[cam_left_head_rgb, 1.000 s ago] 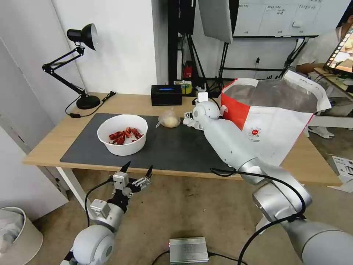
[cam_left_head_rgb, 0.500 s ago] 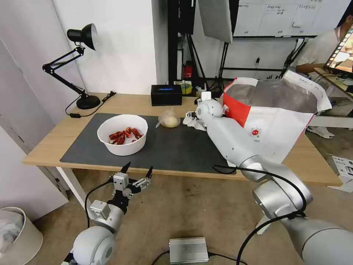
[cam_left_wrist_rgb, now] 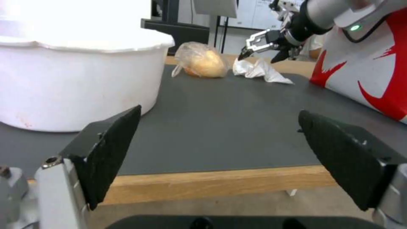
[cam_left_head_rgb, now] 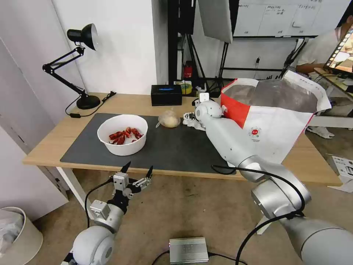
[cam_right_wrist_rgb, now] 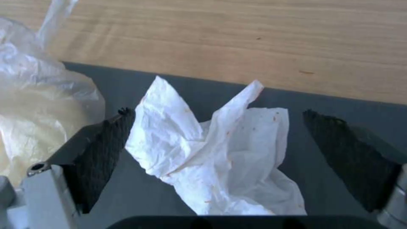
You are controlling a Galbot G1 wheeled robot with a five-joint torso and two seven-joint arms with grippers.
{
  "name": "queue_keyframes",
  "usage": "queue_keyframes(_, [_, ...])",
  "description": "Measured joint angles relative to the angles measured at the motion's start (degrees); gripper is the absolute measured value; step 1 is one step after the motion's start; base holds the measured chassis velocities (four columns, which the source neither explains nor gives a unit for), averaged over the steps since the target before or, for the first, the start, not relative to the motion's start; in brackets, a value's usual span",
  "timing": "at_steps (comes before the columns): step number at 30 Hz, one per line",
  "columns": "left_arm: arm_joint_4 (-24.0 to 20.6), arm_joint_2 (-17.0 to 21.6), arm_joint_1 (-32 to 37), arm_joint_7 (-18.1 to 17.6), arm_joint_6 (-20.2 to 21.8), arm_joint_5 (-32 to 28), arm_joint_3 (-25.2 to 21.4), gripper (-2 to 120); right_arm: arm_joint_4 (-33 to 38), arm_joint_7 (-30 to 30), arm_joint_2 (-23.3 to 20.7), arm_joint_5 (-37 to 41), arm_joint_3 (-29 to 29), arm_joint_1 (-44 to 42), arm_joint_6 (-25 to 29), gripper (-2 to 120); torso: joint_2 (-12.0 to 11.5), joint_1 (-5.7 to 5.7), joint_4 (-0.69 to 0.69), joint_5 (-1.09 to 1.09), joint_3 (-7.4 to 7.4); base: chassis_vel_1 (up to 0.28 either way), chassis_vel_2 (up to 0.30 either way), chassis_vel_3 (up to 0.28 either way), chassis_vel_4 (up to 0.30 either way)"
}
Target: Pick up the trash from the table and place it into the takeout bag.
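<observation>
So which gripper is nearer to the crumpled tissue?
Right. The right gripper is open around the crumpled tissue; the left gripper hangs open before the table's front edge.

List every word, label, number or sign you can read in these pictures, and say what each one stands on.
None can be read.
Small round red logo on the large white takeout bag with red side panels: too small to read.
Whiteboard sheets on the back wall: blurred.
</observation>
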Motion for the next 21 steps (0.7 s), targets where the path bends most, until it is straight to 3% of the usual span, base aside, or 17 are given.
queue_keyframes(21, [0.0, -0.8, 0.3, 0.0, 0.0, 0.1, 0.5, 100, -3.0, -4.8, 1.4, -4.1, 2.1, -1.1, 0.0, 100, 0.0, 0.0, 0.0, 0.0, 0.0, 0.0, 0.0, 0.0, 0.0])
